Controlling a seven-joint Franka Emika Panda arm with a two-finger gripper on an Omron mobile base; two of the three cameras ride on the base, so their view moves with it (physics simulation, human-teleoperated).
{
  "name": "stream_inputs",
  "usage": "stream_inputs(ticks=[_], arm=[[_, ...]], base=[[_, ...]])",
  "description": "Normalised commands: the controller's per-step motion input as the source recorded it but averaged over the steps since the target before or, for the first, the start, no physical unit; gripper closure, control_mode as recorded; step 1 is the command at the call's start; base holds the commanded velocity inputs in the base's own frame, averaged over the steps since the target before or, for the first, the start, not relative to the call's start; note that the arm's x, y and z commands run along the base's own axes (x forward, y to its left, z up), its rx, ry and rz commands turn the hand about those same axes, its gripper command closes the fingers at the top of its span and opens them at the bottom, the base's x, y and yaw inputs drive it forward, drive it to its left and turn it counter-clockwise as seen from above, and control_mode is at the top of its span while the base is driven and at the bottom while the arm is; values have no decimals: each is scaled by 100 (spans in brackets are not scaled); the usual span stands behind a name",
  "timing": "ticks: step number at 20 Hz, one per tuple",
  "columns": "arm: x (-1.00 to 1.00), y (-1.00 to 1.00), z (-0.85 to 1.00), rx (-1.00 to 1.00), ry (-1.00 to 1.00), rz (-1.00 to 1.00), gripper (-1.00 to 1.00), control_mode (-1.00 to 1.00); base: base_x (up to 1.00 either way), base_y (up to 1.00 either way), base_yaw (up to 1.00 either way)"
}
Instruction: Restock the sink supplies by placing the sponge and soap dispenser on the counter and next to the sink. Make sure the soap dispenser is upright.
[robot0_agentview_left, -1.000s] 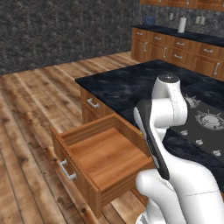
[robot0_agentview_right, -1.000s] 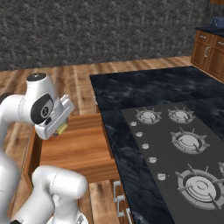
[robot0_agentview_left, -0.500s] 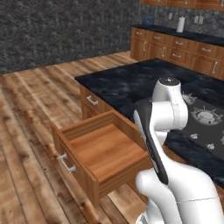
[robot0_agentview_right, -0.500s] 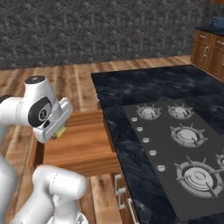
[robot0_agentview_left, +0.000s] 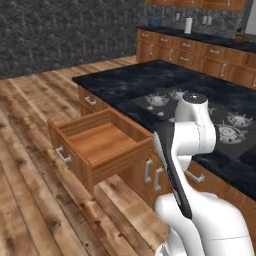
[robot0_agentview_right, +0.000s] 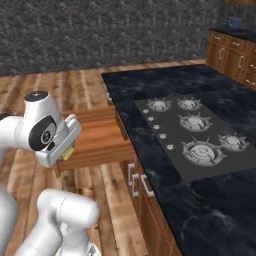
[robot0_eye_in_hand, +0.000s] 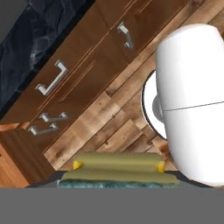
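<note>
Clamped between the tips of the claw (robot0_eye_in_hand: 118, 171), the sponge (robot0_eye_in_hand: 118, 173) is seen at the bottom of the hand view, yellow body uppermost and green scrubbing face below. In the right base view the sponge (robot0_agentview_right: 68, 151) is glimpsed as a yellow-green sliver under the white hand, held above the wooden floor (robot0_agentview_left: 30, 200) beside the open drawer (robot0_agentview_left: 100, 142). The drawer is pulled out from the island (robot0_agentview_right: 150, 100), whose black surface carries a gas stove (robot0_agentview_right: 192, 135). Cabinet handles (robot0_eye_in_hand: 52, 78) are shown below the hand.
</note>
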Motion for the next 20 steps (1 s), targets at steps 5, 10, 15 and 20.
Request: stream_inputs(ticks=[5, 10, 15, 20], arm=[[0, 0, 0, 0, 0, 0, 100, 100], [0, 0, 0, 0, 0, 0, 100, 100], [0, 0, 0, 0, 0, 0, 100, 100], [0, 0, 0, 0, 0, 0, 100, 100]], base=[[-100, 0, -35], [-100, -4, -37], [-100, -34, -45], [-92, -71, -47]])
